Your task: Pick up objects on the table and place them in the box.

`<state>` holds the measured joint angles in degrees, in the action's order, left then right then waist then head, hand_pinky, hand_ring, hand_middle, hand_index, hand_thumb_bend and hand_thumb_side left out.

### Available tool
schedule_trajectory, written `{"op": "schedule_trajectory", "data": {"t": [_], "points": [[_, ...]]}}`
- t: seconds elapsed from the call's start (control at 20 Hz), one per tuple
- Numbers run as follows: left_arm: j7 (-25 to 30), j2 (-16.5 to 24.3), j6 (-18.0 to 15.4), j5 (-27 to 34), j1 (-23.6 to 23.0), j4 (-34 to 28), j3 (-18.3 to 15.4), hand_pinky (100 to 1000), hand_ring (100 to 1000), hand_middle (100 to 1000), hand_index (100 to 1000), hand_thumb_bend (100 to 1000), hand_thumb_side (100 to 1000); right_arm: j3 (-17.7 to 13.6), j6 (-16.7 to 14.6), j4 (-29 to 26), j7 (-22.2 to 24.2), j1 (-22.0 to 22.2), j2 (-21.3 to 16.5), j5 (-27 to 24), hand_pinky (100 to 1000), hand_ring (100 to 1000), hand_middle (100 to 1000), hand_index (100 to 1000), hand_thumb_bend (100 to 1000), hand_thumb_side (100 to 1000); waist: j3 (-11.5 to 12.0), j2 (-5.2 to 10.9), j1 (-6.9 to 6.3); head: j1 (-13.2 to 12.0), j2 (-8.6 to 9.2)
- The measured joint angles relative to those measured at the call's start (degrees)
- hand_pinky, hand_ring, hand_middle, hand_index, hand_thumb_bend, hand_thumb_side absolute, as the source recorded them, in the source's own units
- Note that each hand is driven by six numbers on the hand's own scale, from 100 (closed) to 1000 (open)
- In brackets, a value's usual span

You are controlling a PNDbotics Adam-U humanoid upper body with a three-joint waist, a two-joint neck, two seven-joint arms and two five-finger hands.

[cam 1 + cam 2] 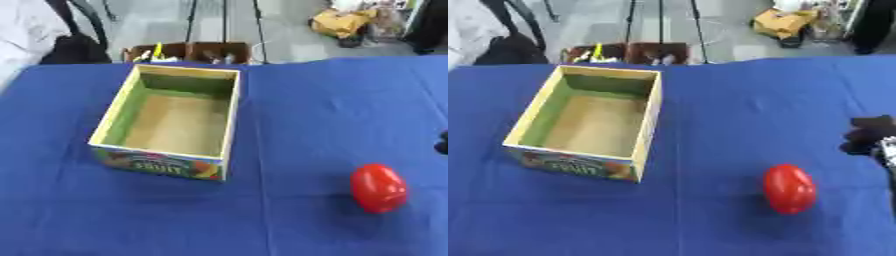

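Now | right hand [868, 135] near red object [789, 189], finger state unclear | reach from above, wrap its middle | box [229, 130] empty

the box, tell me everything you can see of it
The box is an open-topped rectangular carton, seemingly cardboard, with pale yellow rims, green inner walls and a tan floor. Its near outer face carries a colourful printed fruit label. It stands upright and empty on the blue tablecloth, left of centre, apart from the red egg-shaped object. Nothing touches it.
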<state>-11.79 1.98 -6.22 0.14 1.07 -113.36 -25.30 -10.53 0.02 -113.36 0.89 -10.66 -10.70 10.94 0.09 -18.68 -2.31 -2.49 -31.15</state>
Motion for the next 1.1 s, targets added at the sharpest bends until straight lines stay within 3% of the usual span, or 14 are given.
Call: {"op": "schedule_trajectory", "data": {"t": [0.15,0.25,0.4,0.6,0.85,1.1], "points": [[0.1,0.0,0.1,0.0,0.0,0.0,0.0,296,285,423,496,100,808,0.0,0.0,0.0,0.0,0.0,0.0,0.0,627,565,557,732,203,952,0.0,0.0,0.06,0.0,0.03],[0.1,0.0,0.1,0.0,0.0,0.0,0.0,295,284,422,496,100,808,0.0,-0.3,0.0,-0.2,0.0,-0.1,0.0,630,575,567,737,258,975,0.0,0.04,0.13,0.0,0.04],[0.1,0.0,0.2,0.0,0.0,0.0,0.0,296,285,422,496,100,808,0.2,-2.1,0.0,-0.4,-0.7,-2.1,-0.2,644,610,601,754,459,1000,0.0,0.28,0.2,-0.2,0.03],[0.2,0.0,0.2,0.0,0.0,0.0,0.0,296,285,423,496,100,808,0.7,-9.1,0.0,1.5,-1.5,-8.8,0.1,676,669,666,775,499,1000,0.0,0.6,0.35,-0.4,-0.01],[0.2,0.0,0.3,0.0,-0.1,0.0,0.0,296,286,423,495,100,807,1.1,-18.8,0.0,8.3,-1.9,-18.6,4.8,725,758,760,824,648,1000,0.3,0.71,0.44,-0.3,-0.04],[0.4,0.1,0.4,0.0,-0.2,0.0,0.0,296,287,423,496,100,807,2.1,-24.0,0.0,16.4,-1.9,-25.9,11.5,743,787,785,854,707,942,0.5,0.75,0.59,0.0,-0.04]]}}
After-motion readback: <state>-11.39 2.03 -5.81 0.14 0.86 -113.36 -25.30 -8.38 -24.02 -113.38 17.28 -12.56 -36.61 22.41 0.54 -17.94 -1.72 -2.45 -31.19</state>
